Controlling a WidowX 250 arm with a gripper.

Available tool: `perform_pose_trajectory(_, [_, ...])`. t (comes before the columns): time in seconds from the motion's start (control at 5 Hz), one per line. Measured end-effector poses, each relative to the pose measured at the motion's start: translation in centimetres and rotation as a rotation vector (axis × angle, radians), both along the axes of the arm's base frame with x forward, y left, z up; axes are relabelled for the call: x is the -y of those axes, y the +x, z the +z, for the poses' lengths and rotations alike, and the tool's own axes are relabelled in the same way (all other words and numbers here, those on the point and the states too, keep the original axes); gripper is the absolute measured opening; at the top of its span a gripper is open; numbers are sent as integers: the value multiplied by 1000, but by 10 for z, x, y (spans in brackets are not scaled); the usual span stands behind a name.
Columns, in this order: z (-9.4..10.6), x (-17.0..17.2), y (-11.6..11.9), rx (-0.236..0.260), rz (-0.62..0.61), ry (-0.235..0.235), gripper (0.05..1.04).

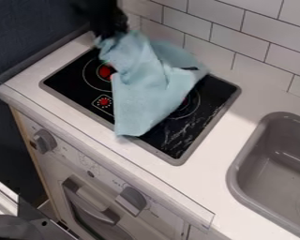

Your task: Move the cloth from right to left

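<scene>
draping over the black glass stovetop (206, 101), the light-blue fabric cloth (146, 86) looks light, limp and unbreakable, best held by its bunched upper end, where the black two-finger gripper (110, 33) pinches it between closed fingers.

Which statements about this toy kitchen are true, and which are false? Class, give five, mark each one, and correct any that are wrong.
1. The light blue cloth covers part of the black stovetop. True.
2. The cloth is spread out as a smooth, flat square. False: it is bunched, with folds and uneven edges.
3. The black gripper is at the upper-left end of the cloth. True.
4. In the picture, the grey sink is to the left of the stovetop. False: it is to the right.
5. The wall tiles are black. False: they are white with dark lines between them.
</scene>
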State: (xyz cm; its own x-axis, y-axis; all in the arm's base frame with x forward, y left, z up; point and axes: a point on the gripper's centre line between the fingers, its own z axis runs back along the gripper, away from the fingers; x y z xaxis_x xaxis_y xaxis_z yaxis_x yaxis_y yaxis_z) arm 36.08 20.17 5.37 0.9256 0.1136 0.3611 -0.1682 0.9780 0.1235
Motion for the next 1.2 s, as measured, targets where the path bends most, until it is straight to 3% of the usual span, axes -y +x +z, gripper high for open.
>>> perform_pose_trajectory(0.2, [-4, -14, -4, -3, 53, 56, 72])
perform_pose_trajectory(0.4, [-16, -14, -15, 14, 15, -6, 216])
perform_pose_trajectory(0.6, [-6, -13, -24, 40, 82, -21, 465])
perform_pose_trajectory(0.8, [3, -15, -32, 45, 218, 24, 770])
perform_pose_trajectory(1.0, [7, -14, -39, 22, 313, 74, 1004])
perform_pose_trajectory(1.2, [8, -3, -42, -47, 338, 124, 1003])
